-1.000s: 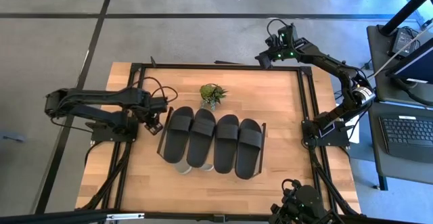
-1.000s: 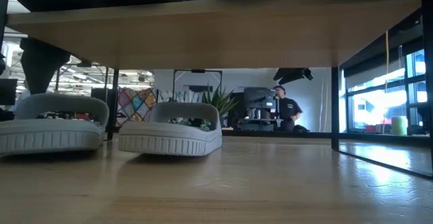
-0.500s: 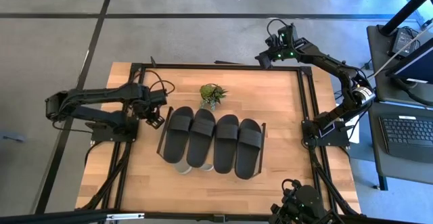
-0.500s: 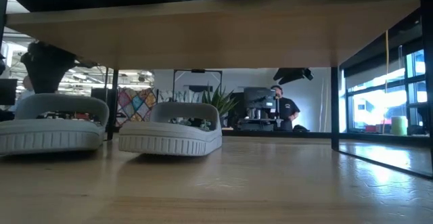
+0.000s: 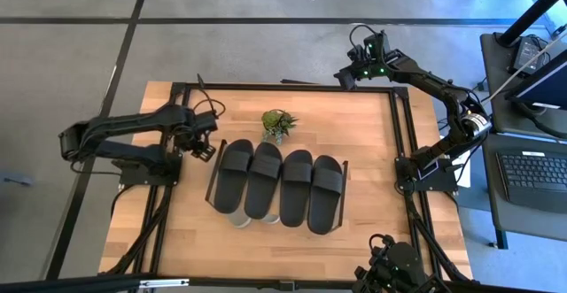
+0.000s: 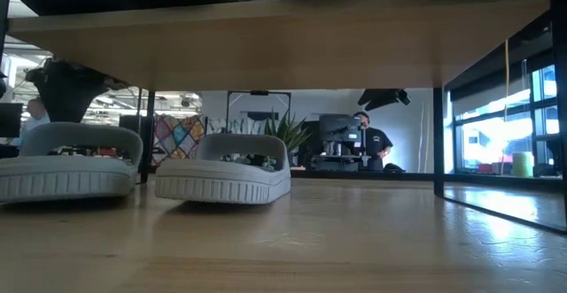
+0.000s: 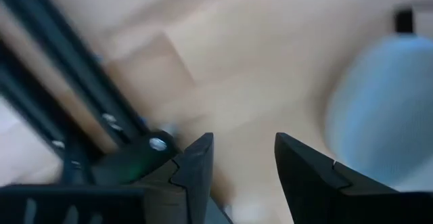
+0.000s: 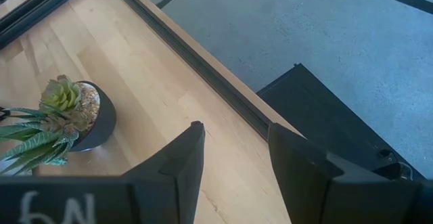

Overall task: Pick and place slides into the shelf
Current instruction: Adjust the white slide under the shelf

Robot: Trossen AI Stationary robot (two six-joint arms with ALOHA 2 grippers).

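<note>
Four black slides (image 5: pixel 280 184) lie side by side on top of the shelf (image 6: pixel 283 45), soles down. Two grey-white slides (image 6: pixel 66 160) (image 6: pixel 223 167) stand under its board on the tabletop; in the high view only their ends (image 5: pixel 241 220) peek out. My left gripper (image 5: pixel 205 147) hovers just off the shelf's left far corner, open (image 7: pixel 243 163) and empty. My right gripper (image 5: pixel 347 78) waits over the table's far right corner, open (image 8: pixel 233 143) and empty.
A small green potted plant (image 5: pixel 278 123) (image 8: pixel 67 116) stands just beyond the shelf's far side. Black rails (image 5: pixel 403 134) frame the wooden tabletop. Bare wood lies right of the shelf and near the front edge. A person (image 6: pixel 376 142) is in the room behind.
My left gripper has drawn back from the leftmost black slide toward the table's far edge, staying open and empty. The slides and my right arm have kept still.
</note>
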